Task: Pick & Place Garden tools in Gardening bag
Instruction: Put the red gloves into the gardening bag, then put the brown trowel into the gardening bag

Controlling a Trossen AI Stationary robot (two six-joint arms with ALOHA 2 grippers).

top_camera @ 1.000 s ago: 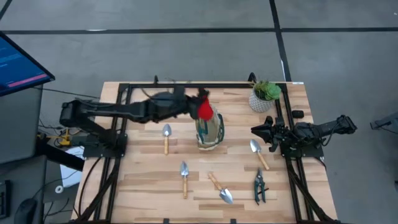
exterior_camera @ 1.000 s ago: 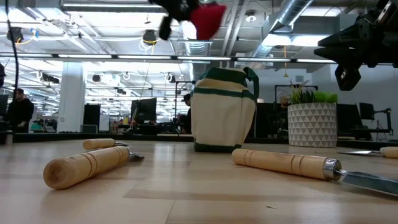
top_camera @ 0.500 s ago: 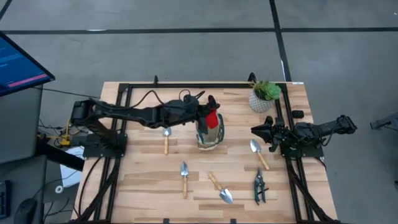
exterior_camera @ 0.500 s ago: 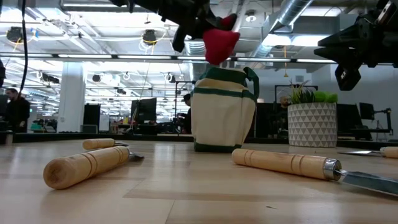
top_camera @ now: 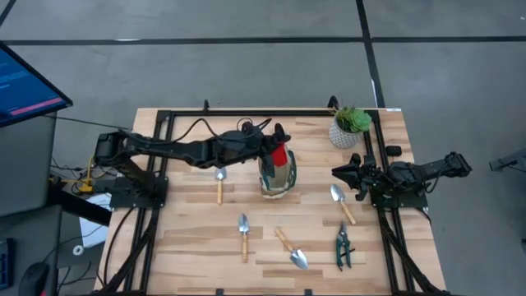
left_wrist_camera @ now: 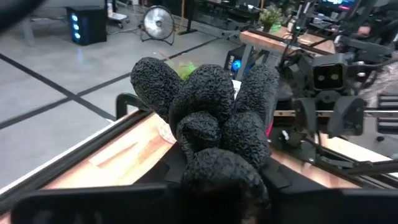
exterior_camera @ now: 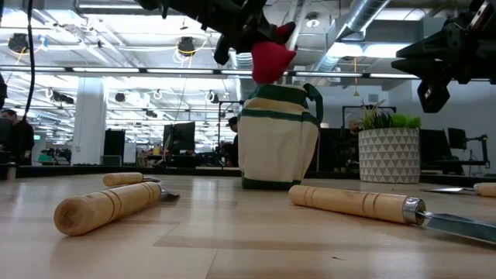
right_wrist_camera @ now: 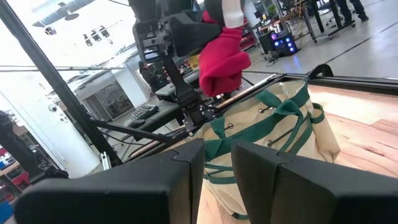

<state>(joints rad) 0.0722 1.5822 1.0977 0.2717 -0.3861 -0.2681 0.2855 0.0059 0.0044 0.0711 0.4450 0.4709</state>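
The red-and-black glove (exterior_camera: 269, 58) is hanging just above the open mouth of the gardening bag (exterior_camera: 278, 137), still in the left gripper (top_camera: 275, 148), whose fingers are opening to let it go. The bag is standing upright near the middle of the table (top_camera: 189, 238). Around the bag, four trowels are lying flat on the wood: one (top_camera: 220, 182) beside it on the left arm's side, another (top_camera: 342, 202) on the right arm's side, and two nearer the front edge, with the pruning shears (top_camera: 342, 244) farther off. The right gripper (top_camera: 345, 174) is waiting beyond the bag, its fingers narrowly parted, holding nothing.
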